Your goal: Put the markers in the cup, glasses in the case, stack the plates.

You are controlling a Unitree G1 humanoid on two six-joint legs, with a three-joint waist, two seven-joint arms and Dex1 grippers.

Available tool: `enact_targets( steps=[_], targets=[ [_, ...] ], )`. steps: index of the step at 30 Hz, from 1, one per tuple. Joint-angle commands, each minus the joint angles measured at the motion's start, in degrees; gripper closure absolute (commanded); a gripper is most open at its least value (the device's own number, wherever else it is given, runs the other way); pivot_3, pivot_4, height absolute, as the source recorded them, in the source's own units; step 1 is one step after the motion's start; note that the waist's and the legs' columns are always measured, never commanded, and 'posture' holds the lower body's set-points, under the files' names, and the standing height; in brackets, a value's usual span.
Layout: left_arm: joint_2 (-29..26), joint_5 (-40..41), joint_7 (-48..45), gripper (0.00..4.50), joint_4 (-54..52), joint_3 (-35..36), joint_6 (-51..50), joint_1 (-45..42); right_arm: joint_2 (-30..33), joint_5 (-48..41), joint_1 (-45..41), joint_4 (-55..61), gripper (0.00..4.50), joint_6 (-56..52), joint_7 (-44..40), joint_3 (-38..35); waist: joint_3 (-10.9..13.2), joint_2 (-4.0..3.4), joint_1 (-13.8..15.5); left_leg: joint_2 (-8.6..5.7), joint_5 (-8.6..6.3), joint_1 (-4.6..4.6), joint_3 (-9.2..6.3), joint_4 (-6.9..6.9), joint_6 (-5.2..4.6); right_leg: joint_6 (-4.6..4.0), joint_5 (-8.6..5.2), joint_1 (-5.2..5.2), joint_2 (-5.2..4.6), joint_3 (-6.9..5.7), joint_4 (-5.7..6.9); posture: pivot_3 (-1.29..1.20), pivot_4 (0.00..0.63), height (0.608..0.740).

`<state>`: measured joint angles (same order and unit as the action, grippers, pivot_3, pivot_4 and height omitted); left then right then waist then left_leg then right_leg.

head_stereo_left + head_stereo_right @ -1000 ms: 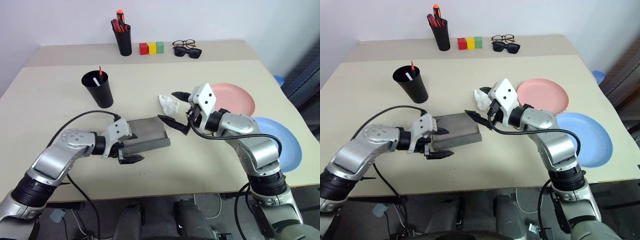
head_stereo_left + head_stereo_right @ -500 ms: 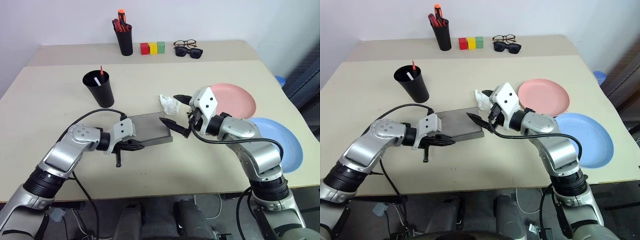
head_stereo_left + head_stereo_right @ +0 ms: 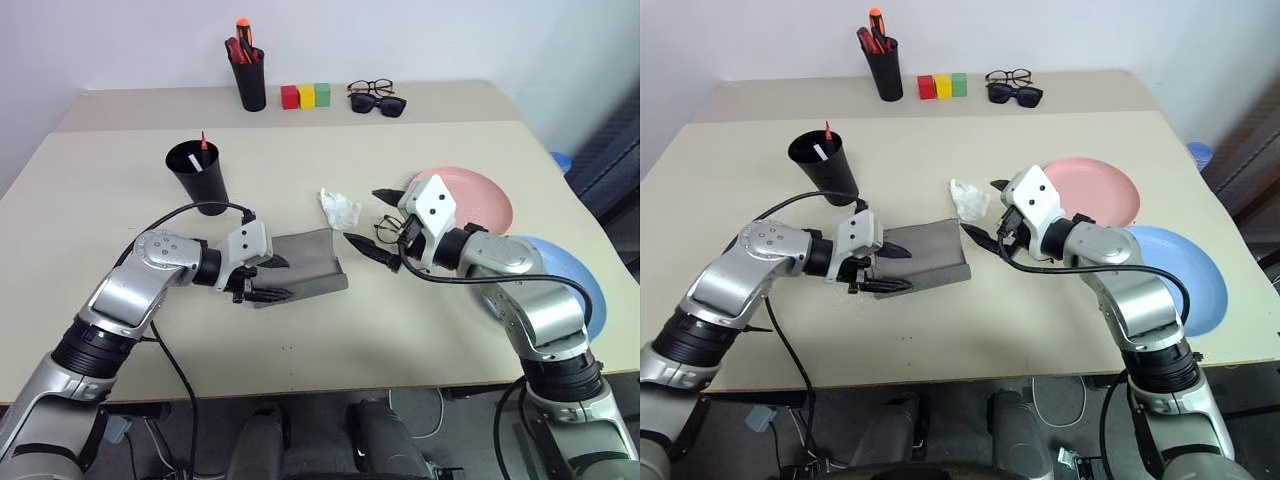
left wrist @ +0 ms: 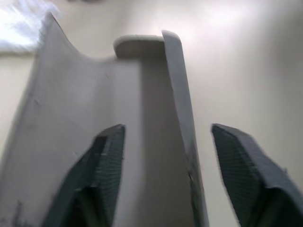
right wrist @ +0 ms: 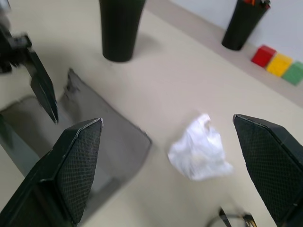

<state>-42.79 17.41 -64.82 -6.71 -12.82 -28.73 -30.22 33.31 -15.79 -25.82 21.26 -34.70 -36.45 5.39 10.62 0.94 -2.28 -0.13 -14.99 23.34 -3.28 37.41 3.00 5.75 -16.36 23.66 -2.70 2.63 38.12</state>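
The grey case (image 3: 312,268) lies mid-table with its flap lid standing up. My left gripper (image 3: 288,278) is open at the case's left end. One finger (image 4: 104,161) is inside the case and the other is outside its front wall. My right gripper (image 3: 362,214) hangs open and empty just right of the case. Thin wire glasses (image 3: 386,229) lie on the table under it. The black cup (image 3: 197,180) holds the red-tipped marker (image 3: 202,140) and the white marker (image 3: 193,163). The pink plate (image 3: 478,195) and the blue plate (image 3: 572,272) lie side by side on the right.
A crumpled white tissue (image 3: 338,208) lies between the case and the pink plate. At the back stand a black pen holder (image 3: 248,75), three coloured blocks (image 3: 305,96), another wire pair of spectacles (image 3: 368,87) and dark sunglasses (image 3: 378,104).
The case's lid has come up from flat. My left gripper went from shut at the case's near edge to open astride its wall. My right gripper drew away to the right, still open.
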Motion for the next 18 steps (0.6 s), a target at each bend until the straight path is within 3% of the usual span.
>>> enact_targets(
  steps=[1,8,18],
  targets=[
    [0.7,3.4,2.6,1.72,-1.1,7.1,0.2,0.7,3.0,3.1,-0.2,-2.2,0.0,-2.5,0.7,0.0,0.0,0.0,0.0,0.0,0.0,0.0,0.0,0.01,0.0,0.0,0.0,0.0,0.0,0.0,0.0,0.0,0.15,0.74],
    [0.2,4.5,6.6,1.72,-5.3,15.2,3.1,12.2,2.8,7.1,-3.3,-8.8,0.0,-9.5,3.7,2.1,0.0,-0.02,-0.2,0.06,0.0,-0.03,0.05,-0.04,0.0,0.0,0.0,0.04,0.01,0.08,0.01,0.0,0.15,0.74],
    [1.0,5.6,10.9,1.72,-10.3,18.5,3.0,20.5,1.9,8.8,-7.6,-13.9,0.0,-18.1,5.4,2.4,0.0,-0.01,0.3,0.03,-0.02,-0.02,0.03,-0.01,-0.03,0.0,0.0,-0.01,-0.08,0.03,-0.02,0.0,0.15,0.74]
  ],
)
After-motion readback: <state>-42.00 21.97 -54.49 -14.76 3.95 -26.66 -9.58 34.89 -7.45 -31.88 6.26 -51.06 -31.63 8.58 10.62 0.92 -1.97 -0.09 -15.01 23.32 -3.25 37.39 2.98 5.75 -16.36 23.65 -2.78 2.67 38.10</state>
